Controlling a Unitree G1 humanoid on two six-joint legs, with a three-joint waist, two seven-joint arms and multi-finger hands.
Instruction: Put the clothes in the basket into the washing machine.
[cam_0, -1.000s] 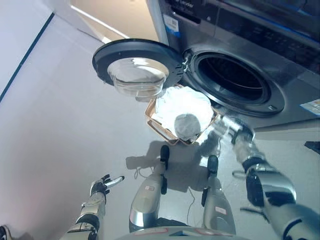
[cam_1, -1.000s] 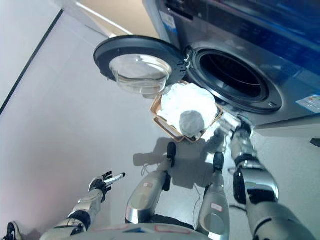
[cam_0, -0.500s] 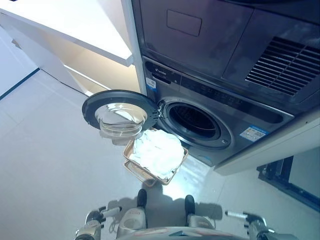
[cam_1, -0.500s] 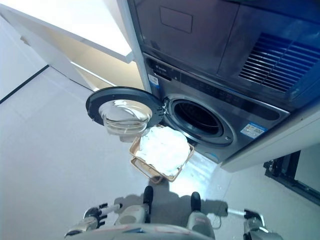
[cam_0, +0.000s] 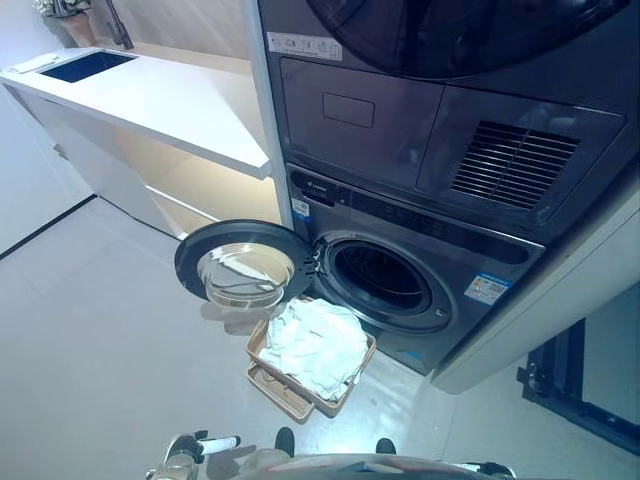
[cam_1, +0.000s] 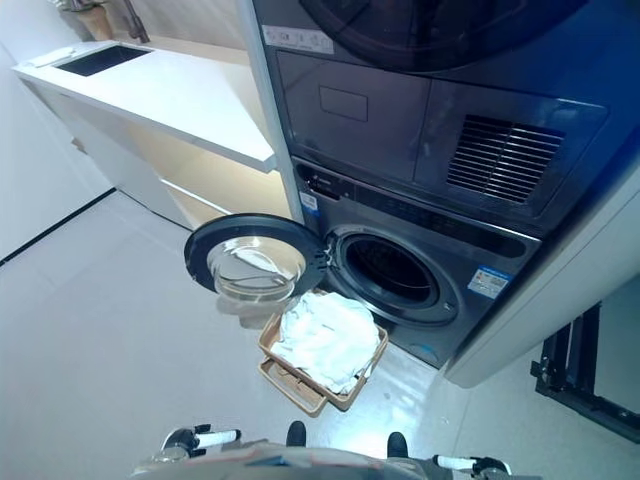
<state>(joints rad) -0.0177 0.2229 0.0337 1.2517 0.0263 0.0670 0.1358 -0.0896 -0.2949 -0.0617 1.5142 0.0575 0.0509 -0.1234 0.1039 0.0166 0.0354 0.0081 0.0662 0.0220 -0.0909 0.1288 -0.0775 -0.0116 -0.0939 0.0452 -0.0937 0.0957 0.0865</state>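
A tan basket (cam_0: 258, 347) stands on the floor in front of the washing machine (cam_0: 480, 250). It is heaped with white clothes (cam_0: 315, 342). The machine's round door (cam_0: 245, 270) is swung open to the left, over the basket's far left corner. The drum opening (cam_0: 385, 278) is dark, and I see nothing inside it. My left hand (cam_0: 195, 446) shows at the bottom edge with straight fingers, holding nothing. My right hand (cam_1: 470, 464) shows at the bottom edge with straight fingers, also holding nothing. Both hands are well short of the basket.
A second machine (cam_0: 440, 130) is stacked on the washing machine. A white counter (cam_0: 150, 100) with a sink (cam_0: 90, 66) runs along the left. A black frame (cam_0: 575, 395) stands to the right of a white panel (cam_0: 540, 320). Grey floor lies to the left of the basket.
The camera has risen and pulled back, so the whole picture has shifted. My right hand was at the basket's right side a second ago. Both hands now sit at the bottom edge.
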